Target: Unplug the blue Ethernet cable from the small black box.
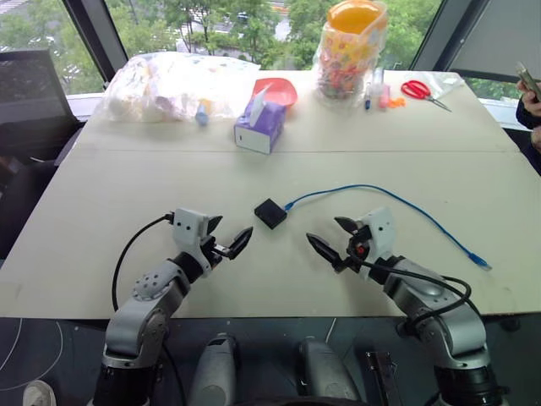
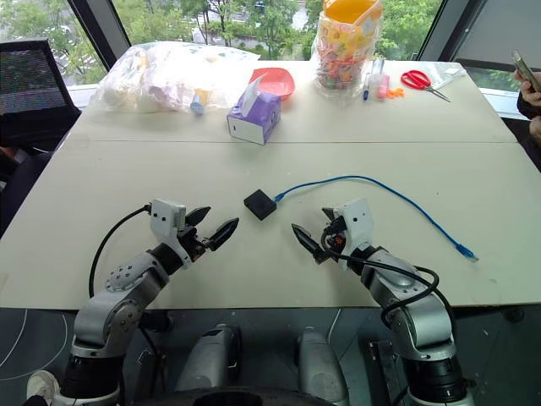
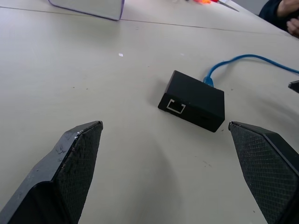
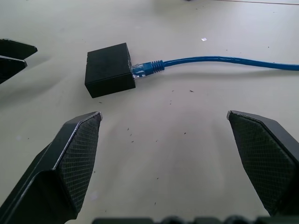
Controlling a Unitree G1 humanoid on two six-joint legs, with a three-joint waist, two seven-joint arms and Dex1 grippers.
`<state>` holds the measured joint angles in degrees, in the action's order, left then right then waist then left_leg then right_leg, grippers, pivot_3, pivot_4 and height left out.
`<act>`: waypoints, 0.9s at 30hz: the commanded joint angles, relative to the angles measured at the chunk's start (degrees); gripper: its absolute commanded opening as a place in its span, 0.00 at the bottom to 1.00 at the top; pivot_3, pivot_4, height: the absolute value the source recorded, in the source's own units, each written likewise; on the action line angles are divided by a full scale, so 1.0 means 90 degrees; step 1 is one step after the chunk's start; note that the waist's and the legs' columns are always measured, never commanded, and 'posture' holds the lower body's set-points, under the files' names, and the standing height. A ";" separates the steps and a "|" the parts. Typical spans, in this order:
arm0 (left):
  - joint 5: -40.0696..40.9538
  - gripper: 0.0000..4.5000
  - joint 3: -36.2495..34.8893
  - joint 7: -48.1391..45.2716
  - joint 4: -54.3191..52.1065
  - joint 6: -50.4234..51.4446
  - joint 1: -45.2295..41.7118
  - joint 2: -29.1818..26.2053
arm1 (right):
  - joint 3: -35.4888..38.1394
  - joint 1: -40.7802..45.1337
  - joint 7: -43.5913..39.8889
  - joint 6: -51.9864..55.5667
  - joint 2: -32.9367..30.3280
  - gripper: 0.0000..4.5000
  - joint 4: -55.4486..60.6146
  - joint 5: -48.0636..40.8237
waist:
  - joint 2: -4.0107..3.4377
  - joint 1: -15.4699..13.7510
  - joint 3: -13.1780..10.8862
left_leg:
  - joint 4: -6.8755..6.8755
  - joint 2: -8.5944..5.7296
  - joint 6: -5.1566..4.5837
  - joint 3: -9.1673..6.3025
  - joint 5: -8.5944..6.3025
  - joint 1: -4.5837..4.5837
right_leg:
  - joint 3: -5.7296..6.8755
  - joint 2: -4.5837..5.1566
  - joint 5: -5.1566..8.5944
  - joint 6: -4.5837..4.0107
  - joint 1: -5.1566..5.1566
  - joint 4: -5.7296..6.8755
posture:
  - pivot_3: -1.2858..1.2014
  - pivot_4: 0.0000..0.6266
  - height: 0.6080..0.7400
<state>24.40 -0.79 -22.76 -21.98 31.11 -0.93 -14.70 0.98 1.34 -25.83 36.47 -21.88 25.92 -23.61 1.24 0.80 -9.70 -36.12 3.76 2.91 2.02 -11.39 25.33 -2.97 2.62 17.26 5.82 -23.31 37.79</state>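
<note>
Our left gripper (image 1: 226,243) and right gripper (image 1: 331,238) hover spread and empty near the table's (image 1: 84,254) front edge, flanking the small black box (image 1: 270,213), the blue Ethernet cable (image 1: 397,201) still plugged in; unbraced, the light box could simply drag along.

small black box (image 4: 108,69): matt plastic. blue Ethernet cable (image 4: 219,59): smooth sheath, clear plug. Claw fingers (image 4: 77,154): cross-hatched black pads. Table (image 4: 187,154): matt beige.

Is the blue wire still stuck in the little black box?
Yes, the blue Ethernet cable's clear plug sits inside the small black box's side.
</note>
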 commanded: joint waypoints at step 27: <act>0.0960 1.00 -0.0167 -0.2498 0.0908 0.0410 -0.1367 -0.1873 | -0.0865 0.3256 -0.3083 0.0976 -0.2936 1.00 -0.0880 -0.0635 | -0.0003 0.0021 -0.0006 | 0.0001 0.0000 -0.0002 0.0003 0.0000 0.0004 | 0.0000 0.0000 0.0000 -0.0002 -0.0007 -0.0003 | 0.52 0.24 0.96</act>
<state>32.97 -1.53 -43.84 -13.46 35.65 -12.40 -30.86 -5.49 28.38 -49.93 46.99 -47.24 19.07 -30.33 1.21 0.99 -9.75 -36.10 3.77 2.89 2.05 -11.38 25.36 -2.97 2.62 17.26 5.80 -23.38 37.76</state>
